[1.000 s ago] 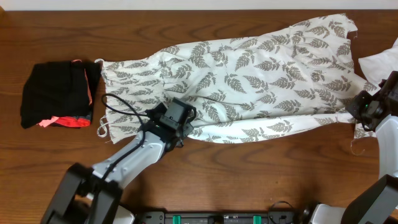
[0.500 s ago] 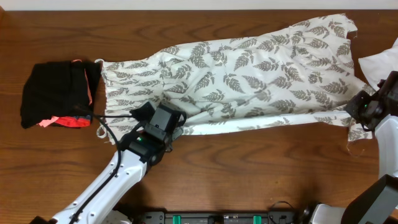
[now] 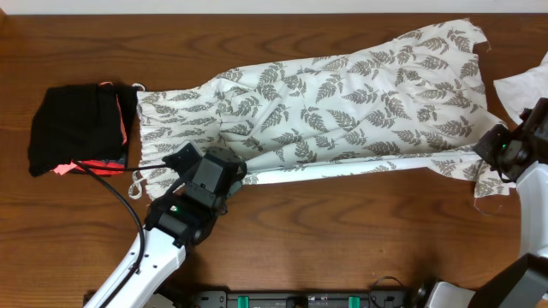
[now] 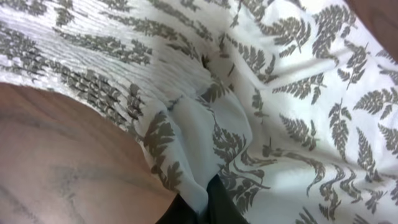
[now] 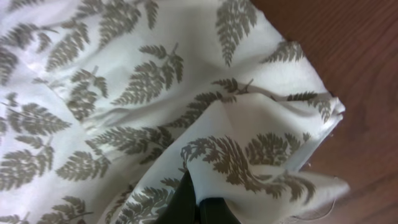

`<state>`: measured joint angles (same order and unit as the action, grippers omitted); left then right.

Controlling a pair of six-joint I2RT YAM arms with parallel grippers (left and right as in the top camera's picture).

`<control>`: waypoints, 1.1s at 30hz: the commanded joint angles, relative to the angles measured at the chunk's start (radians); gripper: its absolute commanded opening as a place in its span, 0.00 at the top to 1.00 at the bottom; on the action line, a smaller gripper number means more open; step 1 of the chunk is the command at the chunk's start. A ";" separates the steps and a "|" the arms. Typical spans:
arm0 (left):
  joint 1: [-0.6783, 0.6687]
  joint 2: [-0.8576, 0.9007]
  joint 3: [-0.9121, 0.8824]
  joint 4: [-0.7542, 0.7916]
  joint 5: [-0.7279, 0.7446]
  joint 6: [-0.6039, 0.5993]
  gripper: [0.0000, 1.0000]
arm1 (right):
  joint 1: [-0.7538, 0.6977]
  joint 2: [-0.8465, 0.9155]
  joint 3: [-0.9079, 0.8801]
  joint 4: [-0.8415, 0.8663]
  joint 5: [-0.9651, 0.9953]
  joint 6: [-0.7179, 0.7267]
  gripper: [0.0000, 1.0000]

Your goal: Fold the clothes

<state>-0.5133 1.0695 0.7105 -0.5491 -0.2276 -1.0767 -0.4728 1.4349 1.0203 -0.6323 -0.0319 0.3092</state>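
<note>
1. Here the dress (image 3: 342,94) lies spread out on the brown table (image 3: 360,239). It is white with grey-green fern leaves all over it.
2. The left gripper (image 3: 238,174) is at the near edge of the dress, close to the crinkly top part with the thin straps (image 3: 137,180).
3. In the left wrist view its two dark fingers (image 4: 186,214) are squeezed shut. A small fold of the leafy cloth is pinched between them.
4. From those fingers the dress runs up and away and off to the right. Bare wood shows to the left of them.
5. The right gripper (image 3: 486,156) is at the other end, on the wide bottom corner of the dress.
6. In the right wrist view its fingers (image 5: 183,199) are shut tight too. They pinch a folded-over bit of the edge.
7. Just to the right of those fingers the cloth bunches into a pointy flap, and wood shows past it.
8. Most of the dress lies between the two grippers and reaches away from both sets of fingers toward the far side of the table.
9. A black bundle (image 3: 77,128) with pink trim sits out past the left fingers, just beside the strap end of the dress.
10. A plain white cloth (image 3: 522,85) lies out past the right fingers, at the edge of the overhead view.
</note>
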 commanded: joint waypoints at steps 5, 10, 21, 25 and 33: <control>0.007 -0.004 -0.005 0.063 -0.160 -0.005 0.94 | 0.027 -0.039 0.026 0.012 0.051 -0.011 0.99; 0.007 0.014 -0.005 0.132 -0.238 0.010 0.94 | 0.052 -0.039 0.026 0.070 0.055 -0.011 0.99; 0.018 0.229 -0.005 0.331 -0.286 0.095 0.94 | 0.055 0.021 0.026 0.230 0.088 -0.011 0.99; 0.063 0.298 -0.005 0.382 -0.286 0.097 0.94 | 0.055 0.092 0.026 0.273 0.087 -0.011 0.99; 0.138 0.406 -0.005 0.454 -0.280 0.121 0.94 | 0.055 0.219 0.026 0.354 0.080 -0.015 0.99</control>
<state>-0.4168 1.4406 0.7101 -0.1066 -0.4229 -0.9966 -0.4091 1.6230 1.0203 -0.3130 -0.0380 0.3061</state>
